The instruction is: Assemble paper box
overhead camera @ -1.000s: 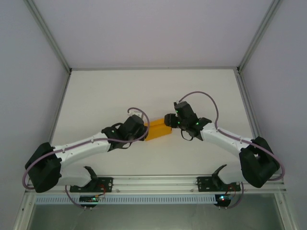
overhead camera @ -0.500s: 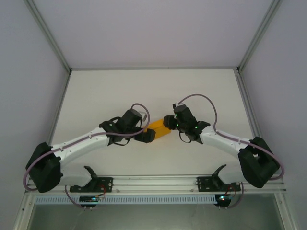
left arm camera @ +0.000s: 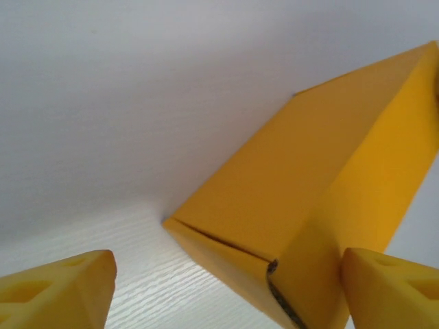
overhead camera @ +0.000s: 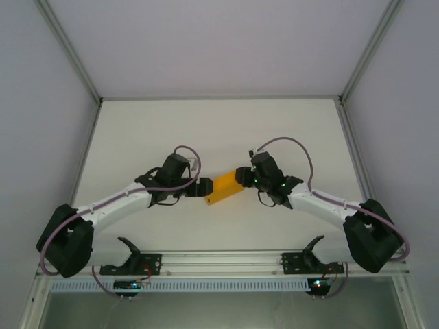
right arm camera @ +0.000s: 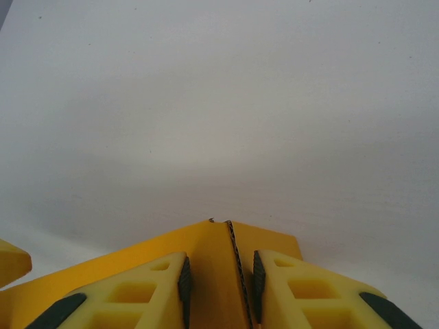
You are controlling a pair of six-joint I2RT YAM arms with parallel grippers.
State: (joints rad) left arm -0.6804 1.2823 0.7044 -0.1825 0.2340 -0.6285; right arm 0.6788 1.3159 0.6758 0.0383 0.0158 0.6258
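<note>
paper box [overhead camera: 225,189]: looks light, flimsy card, grab by edges | right claw [right arm camera: 218,281]: pinching its flap edge | left claw [left arm camera: 226,277]: spread, box corner just ahead

Paper box [overhead camera: 224,188] is plain orange-yellow, no print, just a darker grey-brown line along the cut edge. Table [overhead camera: 206,130] is white with a faint fine grain up close. Right gripper [right arm camera: 219,274] has yellow fingers with dark grey pads [right arm camera: 185,281], and the left gripper [left arm camera: 226,288] is the same yellow. Left arm [overhead camera: 116,204] and right arm [overhead camera: 322,201] are white with black joints, lilac cables [overhead camera: 182,147], and tiny green lights [overhead camera: 255,179] on the right wrist. Walls [overhead camera: 41,137] are pale lilac-grey.
</note>
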